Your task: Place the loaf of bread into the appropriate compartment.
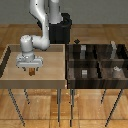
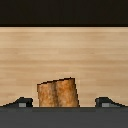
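Hovering over the light desk (image 1: 12,75), the tool (image 1: 33,70) looks open around the loaf of bread (image 2: 57,93) (grasp step), next needing to close the jaws on the bread and lift it.

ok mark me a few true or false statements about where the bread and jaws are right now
1. The loaf of bread sits between the jaws of the gripper. True.
2. The bread is already in a compartment of the dark bin. False: it is over the light wooden tray.
3. The dark bin stands on the exterior view's right. True.
4. The bread is grey. False: it is brown.
5. The wooden tray holds several grey blocks. False: those are in the dark bin.
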Available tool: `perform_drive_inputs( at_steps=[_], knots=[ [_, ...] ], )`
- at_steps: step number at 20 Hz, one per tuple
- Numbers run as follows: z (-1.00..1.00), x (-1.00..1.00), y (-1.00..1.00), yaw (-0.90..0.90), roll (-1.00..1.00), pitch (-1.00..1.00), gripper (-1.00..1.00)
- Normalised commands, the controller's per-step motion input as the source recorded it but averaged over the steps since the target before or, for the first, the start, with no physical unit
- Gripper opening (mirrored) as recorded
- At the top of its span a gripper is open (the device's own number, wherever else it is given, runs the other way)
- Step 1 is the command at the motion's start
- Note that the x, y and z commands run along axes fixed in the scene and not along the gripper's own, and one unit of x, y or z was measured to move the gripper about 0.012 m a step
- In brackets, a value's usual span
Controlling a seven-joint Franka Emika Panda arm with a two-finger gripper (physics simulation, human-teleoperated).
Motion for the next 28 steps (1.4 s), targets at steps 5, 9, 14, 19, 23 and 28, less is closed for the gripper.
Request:
perform_drive_inputs(
  at_steps=[5, 9, 14, 19, 23, 28],
  knots=[
    [-0.4, 0.0, 0.0, 0.0, 0.0, 0.0, -1.0],
    [0.0, 0.0, 0.0, 0.0, 0.0, 0.0, -1.0],
    [0.6, 0.0, 0.0, 0.0, 0.0, 0.0, -1.0],
    [1.0, 0.0, 0.0, 0.0, 0.0, 0.0, -1.0],
    [1.0, 0.0, 0.0, 0.0, 0.0, 0.0, -1.0],
    [0.2, 0.0, 0.8, 0.0, 0.0, 0.0, -1.0]
  ],
)
